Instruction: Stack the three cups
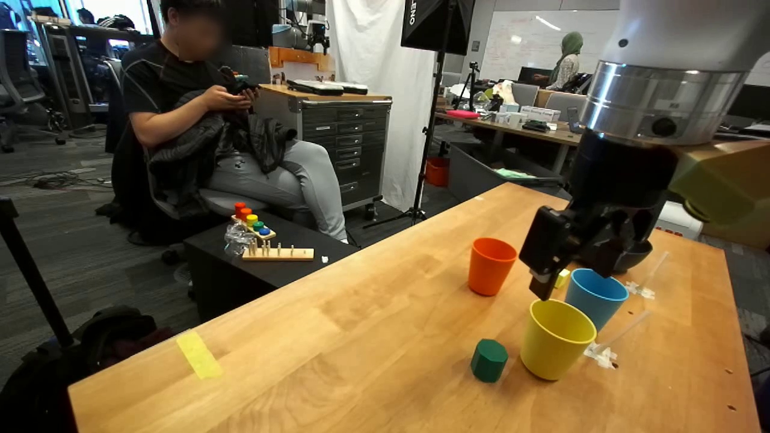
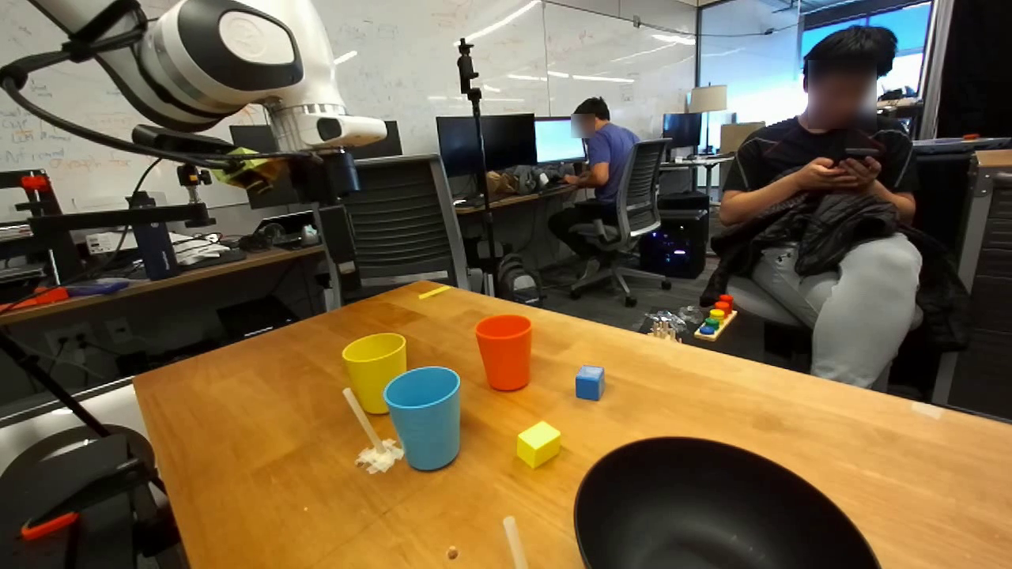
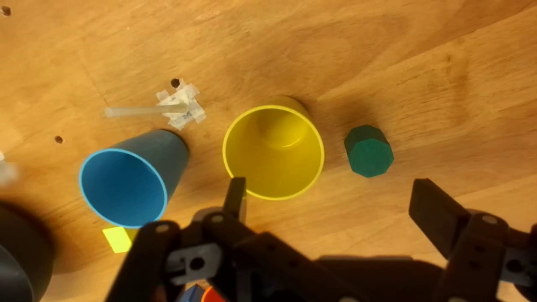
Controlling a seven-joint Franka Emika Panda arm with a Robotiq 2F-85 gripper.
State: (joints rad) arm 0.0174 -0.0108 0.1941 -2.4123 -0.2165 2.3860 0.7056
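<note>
White arm (image 2: 178, 47) with dark trim, black gripper (image 3: 329, 191).
The shells (image 2: 312, 71) are smooth and rounded, a pale disc (image 2: 254, 41) set in a black panel (image 2: 207, 49), and a thick black cable (image 2: 13, 77) bends round outside, bound by a black tie (image 2: 81, 51). Under a white cover (image 1: 692, 30) gleams a silver collar (image 1: 665, 99) with a round black button (image 1: 663, 126). The fingers (image 3: 438, 214) look matte and blocky, with round screw heads (image 3: 490, 219) and drilled grey plates (image 3: 209, 255) behind them. Beside the wrist there's a blurry yellow-green piece (image 1: 716, 192), brownish along its top.
</note>
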